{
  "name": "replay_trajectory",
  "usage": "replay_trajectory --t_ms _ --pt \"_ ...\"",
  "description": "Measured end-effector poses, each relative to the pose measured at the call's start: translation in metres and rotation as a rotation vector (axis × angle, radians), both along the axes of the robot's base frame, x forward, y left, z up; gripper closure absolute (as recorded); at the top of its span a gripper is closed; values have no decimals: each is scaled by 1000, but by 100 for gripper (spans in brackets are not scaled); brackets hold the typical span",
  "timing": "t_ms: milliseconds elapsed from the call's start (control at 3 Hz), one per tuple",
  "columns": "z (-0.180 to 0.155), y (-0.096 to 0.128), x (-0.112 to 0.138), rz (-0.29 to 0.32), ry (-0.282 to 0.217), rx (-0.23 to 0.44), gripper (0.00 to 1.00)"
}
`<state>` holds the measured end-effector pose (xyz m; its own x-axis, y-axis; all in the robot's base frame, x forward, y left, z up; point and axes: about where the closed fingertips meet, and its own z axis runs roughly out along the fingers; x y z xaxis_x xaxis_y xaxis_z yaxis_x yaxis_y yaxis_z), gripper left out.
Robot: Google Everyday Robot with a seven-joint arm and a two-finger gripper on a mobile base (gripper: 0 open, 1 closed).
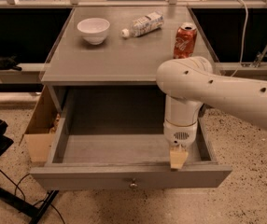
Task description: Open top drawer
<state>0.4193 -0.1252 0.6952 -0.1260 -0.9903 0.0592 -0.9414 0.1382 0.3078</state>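
Note:
The top drawer [77,177] stands pulled far out of the grey cabinet, and its grey inside shows with nothing in it. Its flat front panel has one small round metal knob [133,185] at centre. My gripper [178,158] hangs from the white arm over the drawer's right front part, its tan tip just behind the top edge of the front panel, to the right of the knob. The lower drawers are hidden under the open one.
On the cabinet top [119,59] stand a white bowl [93,30], a plastic bottle lying on its side [143,24] and a red soda can [185,40]. A cardboard box [41,125] sits against the cabinet's left side. A black stand and cables [3,171] lie on the floor at left.

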Motion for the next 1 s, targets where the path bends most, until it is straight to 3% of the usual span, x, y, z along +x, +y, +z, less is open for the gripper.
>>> replay_trajectory --t_ms 333,667,1000 --pt "7 -6 -11 2 55 -15 100" --pt "8 -6 -12 3 58 -17 81" --pt "14 -8 -10 1 22 -21 58"
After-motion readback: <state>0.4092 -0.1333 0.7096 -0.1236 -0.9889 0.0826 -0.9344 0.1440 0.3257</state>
